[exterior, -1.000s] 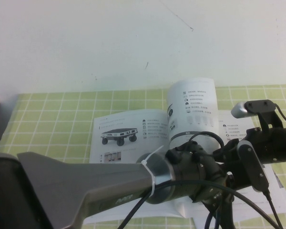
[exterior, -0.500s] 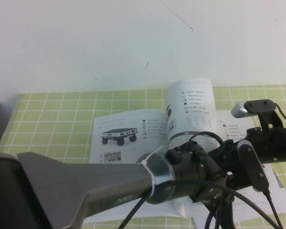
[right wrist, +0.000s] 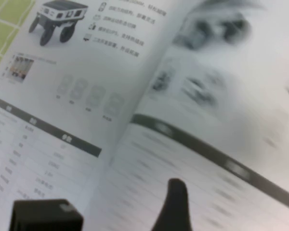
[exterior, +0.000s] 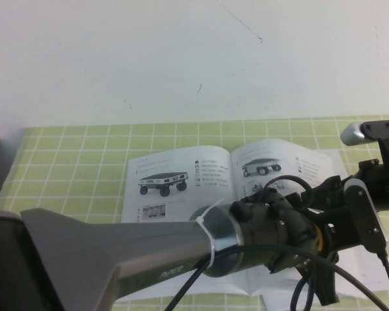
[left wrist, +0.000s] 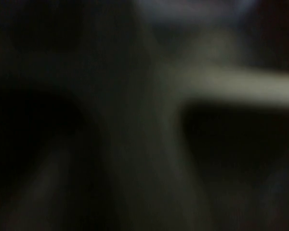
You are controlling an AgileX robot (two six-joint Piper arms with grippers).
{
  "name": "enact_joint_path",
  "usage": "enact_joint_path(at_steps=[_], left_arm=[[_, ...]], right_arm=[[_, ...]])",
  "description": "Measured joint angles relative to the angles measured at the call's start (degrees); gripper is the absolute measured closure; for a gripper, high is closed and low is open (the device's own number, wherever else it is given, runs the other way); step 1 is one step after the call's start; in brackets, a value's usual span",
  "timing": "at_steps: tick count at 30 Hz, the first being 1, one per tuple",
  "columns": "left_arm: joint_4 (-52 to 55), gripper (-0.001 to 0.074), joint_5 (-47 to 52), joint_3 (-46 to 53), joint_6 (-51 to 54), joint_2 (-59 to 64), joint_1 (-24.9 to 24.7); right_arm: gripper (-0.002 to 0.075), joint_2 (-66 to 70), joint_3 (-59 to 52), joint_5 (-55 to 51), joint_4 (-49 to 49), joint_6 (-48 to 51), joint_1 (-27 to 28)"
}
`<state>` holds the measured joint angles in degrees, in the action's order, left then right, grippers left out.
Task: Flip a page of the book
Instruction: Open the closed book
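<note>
**A:** Where is the book (exterior: 181, 188)?

**B:** In the middle of the high view, lying open and flat on the green checked mat (exterior: 71, 168). The low flat vehicle is on the left leaf. The page (exterior: 279, 165) with the four-wheeled cart lies to the right of the fold.

**A:** And the arms?

**B:** The left arm (exterior: 136, 253) crosses from the lower left to the centre. We place the left gripper at its end, over the book's near edge. Its own wrist hides it, and its camera shows only darkness, so we cannot tell how it is set.

**A:** The right one?

**B:** The right gripper (right wrist: 111, 214) hangs low over the page, near the fold at centre right. It is spread and pinching nothing, and we see print between its two dark tips.

**A:** Why there?

**B:** We judge it has just let go of the leaf it turned and is drawing away. The right leaf is still settling, its lift and turn already made.

**A:** Any containers?

**B:** We see none. The mat bears only the book.
</note>
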<state>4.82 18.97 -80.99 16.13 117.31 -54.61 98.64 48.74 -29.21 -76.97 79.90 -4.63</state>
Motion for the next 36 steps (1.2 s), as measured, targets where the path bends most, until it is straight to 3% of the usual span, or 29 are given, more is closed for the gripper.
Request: enact_joint_path(at_steps=[11,19,22,29,36], left_arm=[[0.11,0.0738,-0.13,-0.13,0.77,0.0,-0.04],[1.53,0.0738,0.1,0.0,0.39,-0.63,-0.04],[2.68,0.0738,1.08,0.38,-3.77,-2.84,-0.04],[-1.56,0.0738,9.28,2.27,-13.25,-12.54,9.52],[-13.63,0.0738,12.46,2.63,-5.25,-12.54,19.73]], right_arm=[[0.0204,0.0,0.0,0.58,0.35,0.0,0.54],[0.0405,-0.02,-0.02,1.48,0.44,-0.12,0.78],[0.0445,-0.54,-0.02,0.72,0.46,-1.81,0.87],[0.0456,-2.01,-0.02,3.13,2.93,-3.05,3.26],[0.0414,-2.1,-0.02,3.35,7.69,-6.09,3.26]])
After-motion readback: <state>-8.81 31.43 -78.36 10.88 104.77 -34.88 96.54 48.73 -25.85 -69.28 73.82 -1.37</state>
